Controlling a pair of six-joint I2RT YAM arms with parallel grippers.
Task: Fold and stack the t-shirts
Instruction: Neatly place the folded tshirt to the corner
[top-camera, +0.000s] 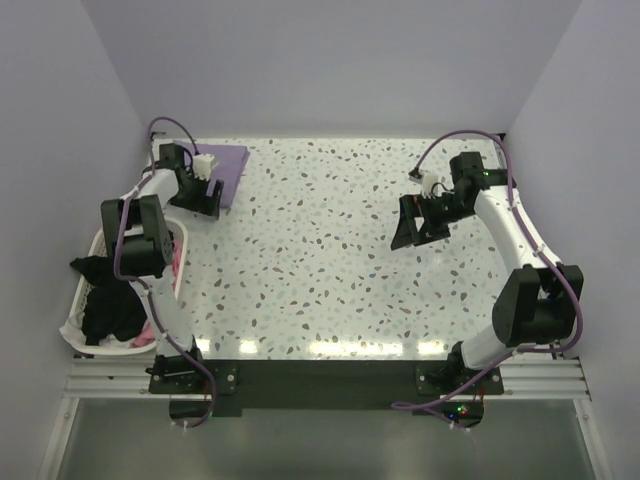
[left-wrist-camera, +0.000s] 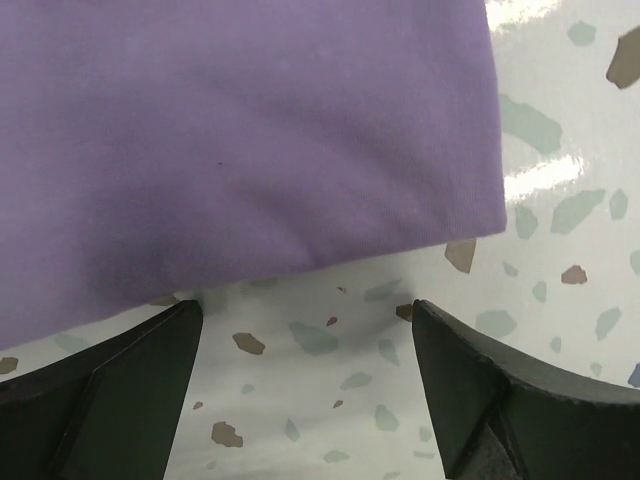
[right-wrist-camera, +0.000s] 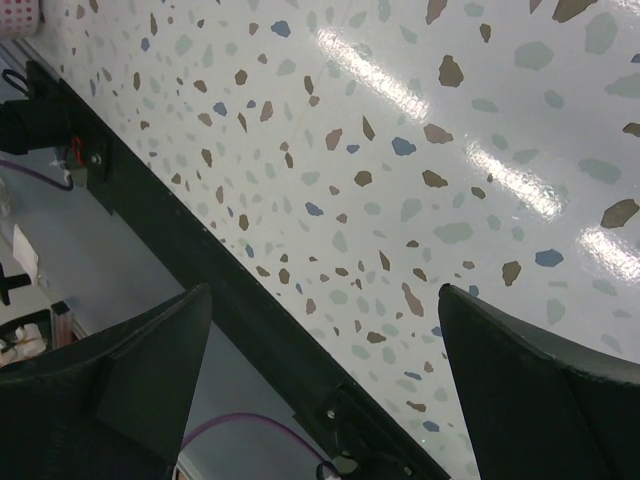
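A folded lilac-purple t-shirt (top-camera: 231, 168) lies flat at the table's far left corner. In the left wrist view this shirt (left-wrist-camera: 240, 140) fills the upper part, its folded edge just beyond the fingertips. My left gripper (top-camera: 203, 196) stands open right beside that edge, with only bare table between its fingers (left-wrist-camera: 120, 380). My right gripper (top-camera: 420, 222) hangs open above the right half of the table, nothing in it. Black and pink t-shirts (top-camera: 105, 300) lie heaped in the basket at the left.
A white laundry basket (top-camera: 72, 335) stands off the table's left side beside the left arm. The speckled table (top-camera: 330, 260) stretches between the two arms. The black front rail (right-wrist-camera: 250, 300) shows in the right wrist view.
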